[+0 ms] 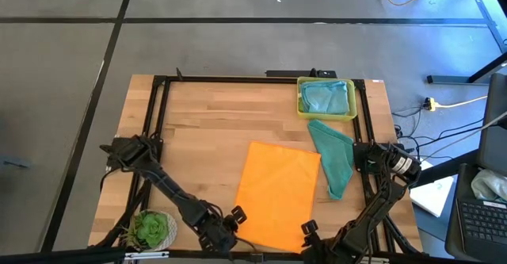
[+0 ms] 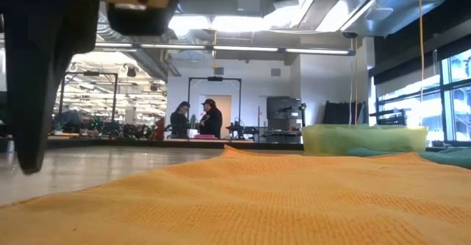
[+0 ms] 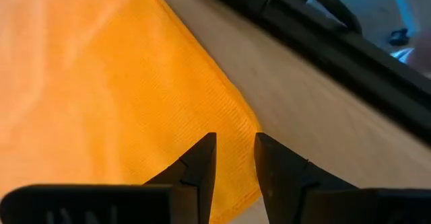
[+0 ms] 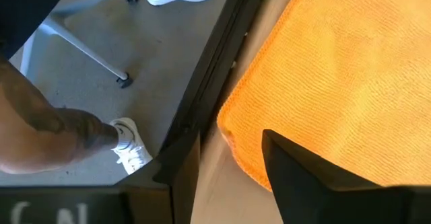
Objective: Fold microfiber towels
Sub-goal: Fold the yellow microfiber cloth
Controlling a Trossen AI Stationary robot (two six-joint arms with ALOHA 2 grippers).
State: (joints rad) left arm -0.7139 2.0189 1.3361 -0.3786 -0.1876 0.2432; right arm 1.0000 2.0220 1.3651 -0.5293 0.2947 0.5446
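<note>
An orange towel (image 1: 277, 197) lies spread flat on the table's near middle; it fills the front of the low view (image 2: 280, 201). My left gripper (image 1: 234, 219) hovers at the towel's near left corner (image 3: 250, 126), its fingers a narrow gap apart (image 3: 236, 146). My right gripper (image 1: 309, 231) is open over the near right corner (image 4: 227, 126), one finger on each side of the towel's edge (image 4: 229, 157). A teal towel (image 1: 334, 159) lies crumpled right of the orange one. A light blue towel (image 1: 325, 97) sits in the yellow tray. A lime green potted plant stands at the near left.
The yellow tray (image 1: 302, 97) stands at the table's far right. A black frame (image 1: 238, 80) runs around the tabletop. A person's leg and white shoe (image 4: 128, 146) show on the floor past the near edge. Bare wood lies left of the orange towel (image 1: 198, 129).
</note>
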